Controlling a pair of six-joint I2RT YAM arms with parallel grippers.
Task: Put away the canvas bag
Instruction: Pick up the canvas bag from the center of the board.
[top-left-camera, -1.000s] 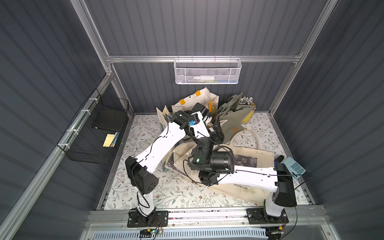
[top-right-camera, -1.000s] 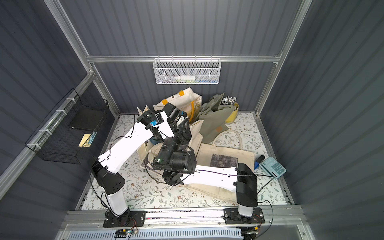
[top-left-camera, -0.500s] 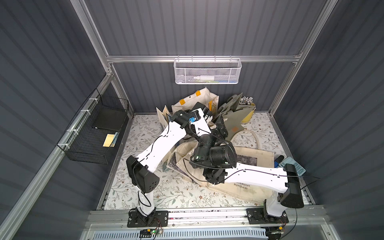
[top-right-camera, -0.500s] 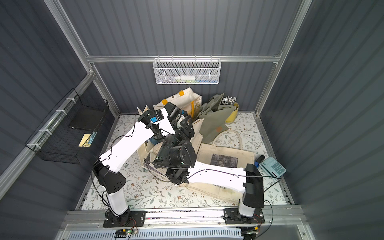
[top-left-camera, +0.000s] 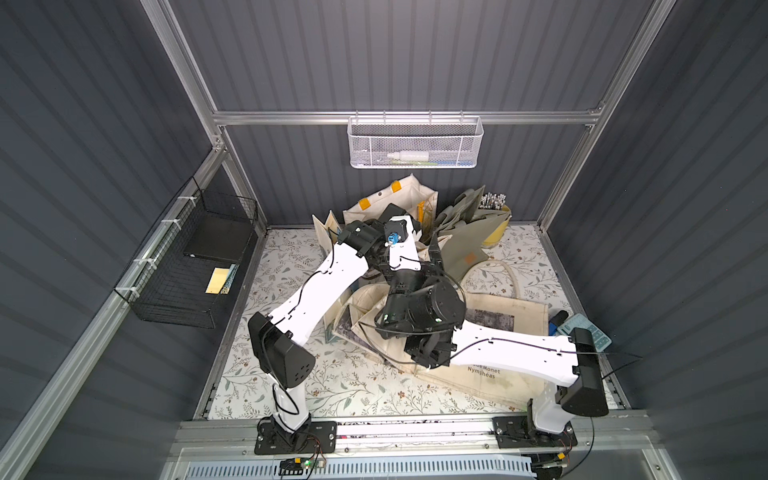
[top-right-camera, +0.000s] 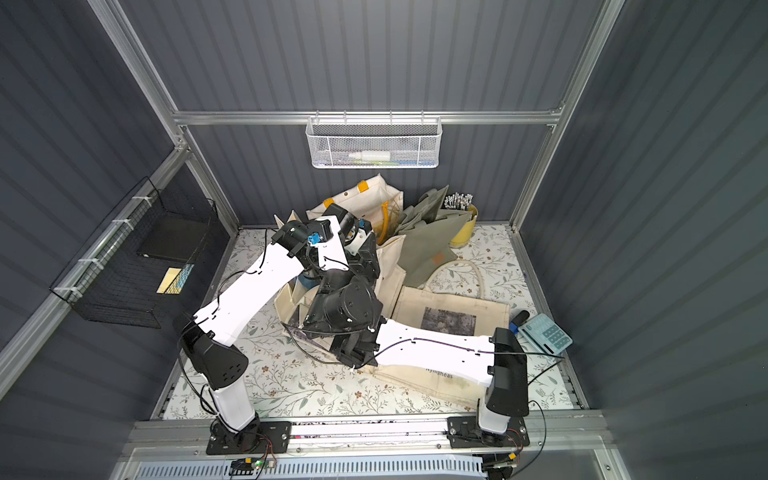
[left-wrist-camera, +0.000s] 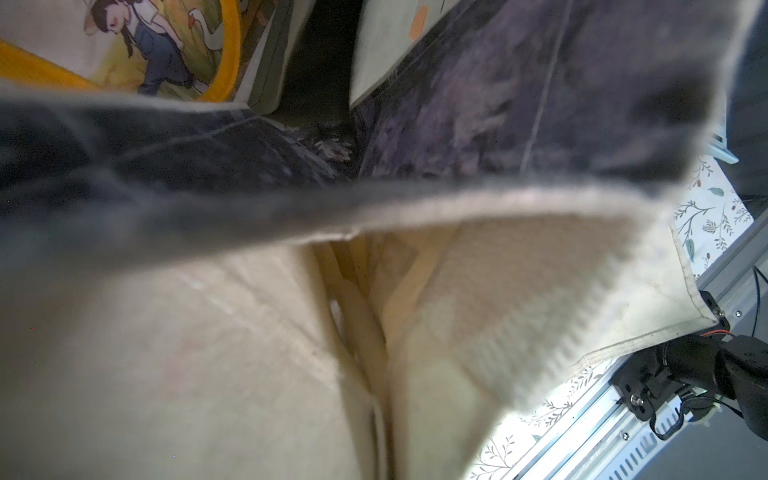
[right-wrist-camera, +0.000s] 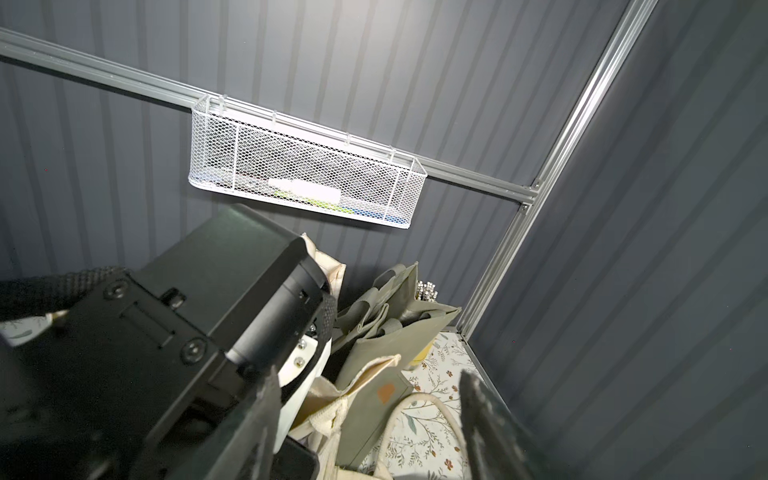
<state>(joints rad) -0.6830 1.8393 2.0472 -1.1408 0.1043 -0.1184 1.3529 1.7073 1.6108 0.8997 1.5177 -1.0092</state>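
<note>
Canvas bag (left-wrist-camera: 208, 353) covers left wrist view; left gripper hidden.

Both arms lean in and meet below the white mesh basket (top-left-camera: 415, 143). The left arm (top-left-camera: 324, 286) bends steeply down; the left gripper is hidden under its wrist, jaws closed. The right arm (top-left-camera: 511, 353) lies low, and the right gripper (right-wrist-camera: 368, 374) tilts up toward the basket, jaws apart and empty.
</note>
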